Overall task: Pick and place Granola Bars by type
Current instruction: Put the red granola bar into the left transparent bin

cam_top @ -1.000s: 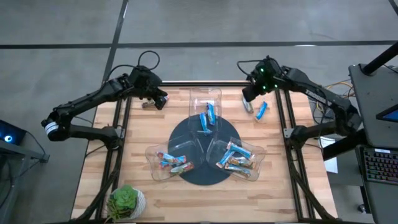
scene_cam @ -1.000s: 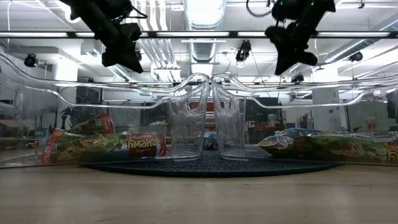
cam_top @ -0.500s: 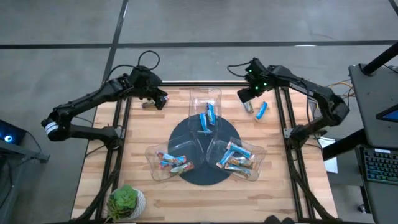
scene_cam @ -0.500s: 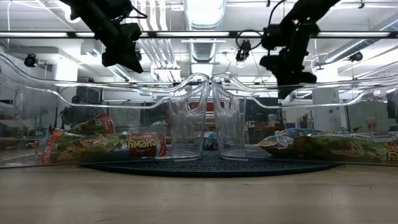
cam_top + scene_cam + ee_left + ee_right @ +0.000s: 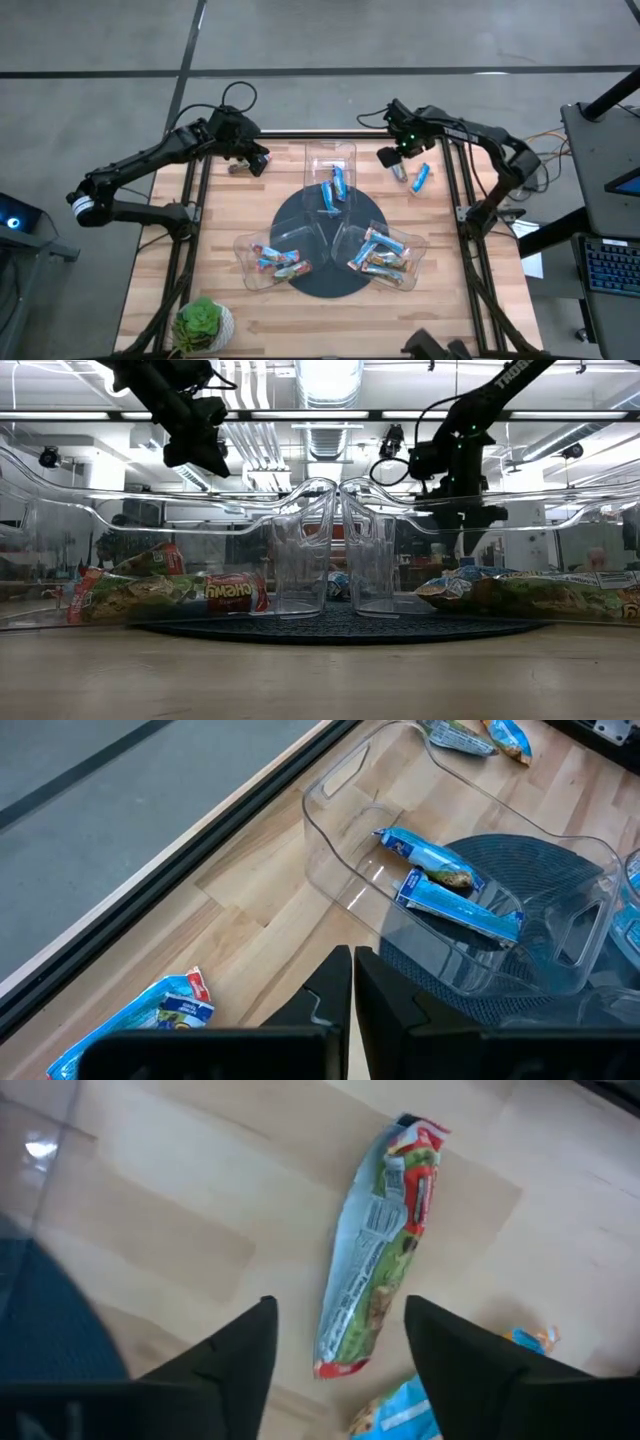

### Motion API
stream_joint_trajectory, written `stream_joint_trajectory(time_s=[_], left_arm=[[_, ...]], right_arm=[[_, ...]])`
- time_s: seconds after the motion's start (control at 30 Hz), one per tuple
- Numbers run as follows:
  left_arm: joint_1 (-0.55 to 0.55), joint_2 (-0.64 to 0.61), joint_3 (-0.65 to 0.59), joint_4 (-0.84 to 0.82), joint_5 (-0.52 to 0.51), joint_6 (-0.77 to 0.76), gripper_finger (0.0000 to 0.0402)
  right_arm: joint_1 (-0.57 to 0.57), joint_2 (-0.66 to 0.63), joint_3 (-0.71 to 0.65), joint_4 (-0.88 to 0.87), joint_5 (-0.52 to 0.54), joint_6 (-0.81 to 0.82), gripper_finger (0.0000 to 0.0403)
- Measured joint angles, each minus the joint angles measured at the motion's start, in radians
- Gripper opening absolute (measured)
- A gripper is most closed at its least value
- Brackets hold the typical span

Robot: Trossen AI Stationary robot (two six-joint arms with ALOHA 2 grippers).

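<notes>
Right wrist view: right tool point(image 5: 338, 1342) spread wide, green-wrapped bar point(image 5: 378, 1247) lying btwn fingers, ungripped.

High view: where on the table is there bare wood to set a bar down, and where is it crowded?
Bare wood lies between the potted plant and the left front tray, and along the table's right edge beside the right front tray. Crowded: the round mat with all three trays, and the far right corner, where the right gripper hangs open over loose bars.

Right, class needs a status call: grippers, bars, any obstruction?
Right gripper open, straddling green bar on table. Left gripper shut, empty, parked above a loose bar. Nothing in the way.
</notes>
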Motion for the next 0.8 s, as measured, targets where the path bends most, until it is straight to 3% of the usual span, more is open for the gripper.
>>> stream_joint_trajectory(time_s=[0.3,0.8], left_arm=[[0.0,0.0,0.0,0.0,0.0,-0.003,0.0],[0.0,0.0,-0.002,0.0,-0.013,-0.003,0.0]], right_arm=[[-0.032,0.054,-0.003,0.038,0.022,-0.02,0.0255],[-0.041,0.17,-0.01,0.062,0.029,-0.027,0.0236]])
